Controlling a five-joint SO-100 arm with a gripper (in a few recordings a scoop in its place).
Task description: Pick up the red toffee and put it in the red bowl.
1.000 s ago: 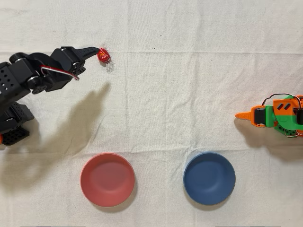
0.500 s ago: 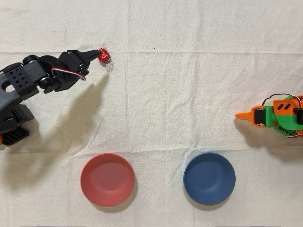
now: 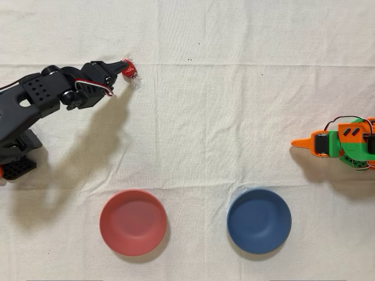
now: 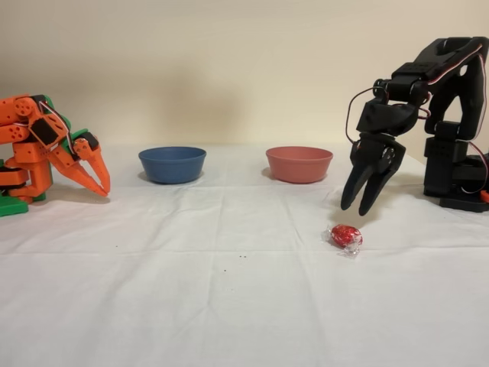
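Tabletop [image 3: 234, 117]: white cloth, creased.

Black arm [image 3: 41, 96]: came down over the last second, now reaching further over the toffee in the overhead view. Idle orange arm [image 3: 340, 143] parked at the right edge of the overhead view, unchanged.

Red bowl [image 3: 133, 222]: near the lower edge of the overhead view, well apart from the toffee, nothing in it. Blue bowl [image 3: 259, 220] beside it, same row. Neither moved.

Hand [image 4: 361, 208]: in the fixed view, pointing down, fingers well spread with a wide gap between the tips, holding nothing. Tips hanging above the cloth, clearly short of the toffee and a little up and to its right. In the overhead view the tip now overlaps the edge of the red foil, where a second ago it only touched the side of it.

Red toffee [image 4: 345, 235]: lying on the cloth, not gripped, clear wrapper ends sticking out. Same spot across all three overhead frames, so no push or drag from the approach.

Read: alignment phase, descent not yet done. Probably needs a straight drop to straddle the foil. Risk: small round candy, slippery wrapper, could squirt out sideways on closing. Carry to the red bowl all still ahead.
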